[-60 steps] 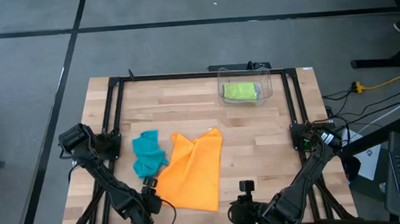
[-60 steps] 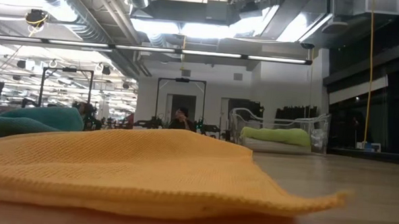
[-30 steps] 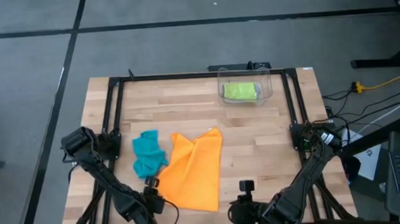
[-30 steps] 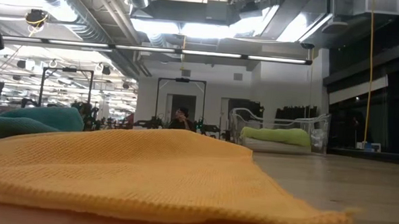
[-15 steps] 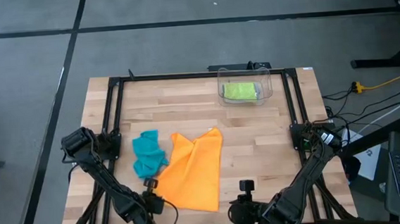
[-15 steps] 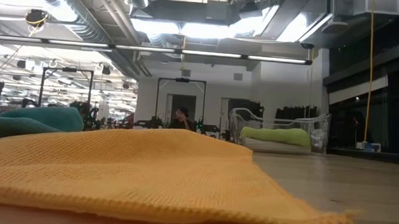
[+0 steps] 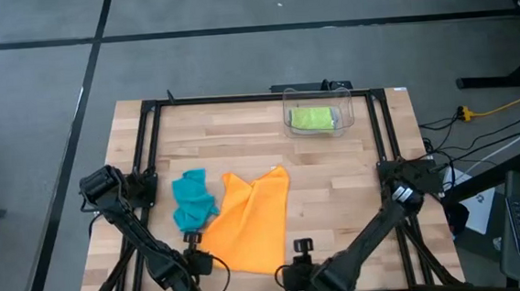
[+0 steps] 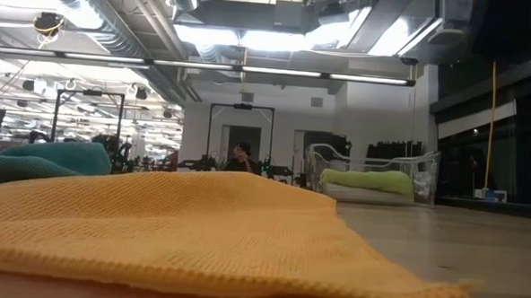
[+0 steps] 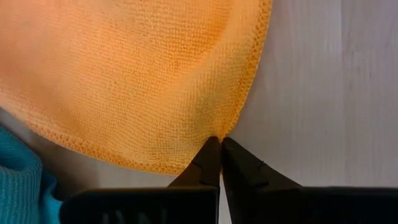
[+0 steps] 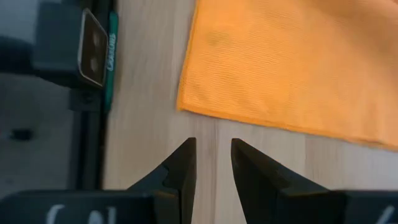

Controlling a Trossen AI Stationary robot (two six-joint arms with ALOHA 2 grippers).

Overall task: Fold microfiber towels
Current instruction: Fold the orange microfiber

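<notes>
The orange towel (image 7: 250, 221) lies spread flat on the wooden table (image 7: 336, 186), a little left of its middle. A crumpled teal towel (image 7: 192, 201) rests on the table against the orange one's left edge. The lime green towel (image 7: 312, 119) lies folded inside a clear bin (image 7: 349, 112) at the far edge. My left gripper (image 9: 220, 142) is shut at the orange towel's near left corner. My right gripper (image 10: 212, 149) hovers open over bare wood just off the towel's near right corner (image 10: 181, 104). My left gripper pinches the hem of the orange towel's rounded near left corner (image 9: 214, 132) between its two fingertips. The fingers slant down at it from the table's near side. The towel lies flat on the table and slack.
A black metal frame (image 7: 146, 144) runs round the tabletop. A camera block (image 10: 87, 43) stands at the near edge beside my right gripper. Bare wood lies to the right of the orange towel.
My right gripper has gone toward the table's left edge, closer to the orange towel's near right corner. My left gripper has shut at the towel's near left corner. The towels lie as before.
</notes>
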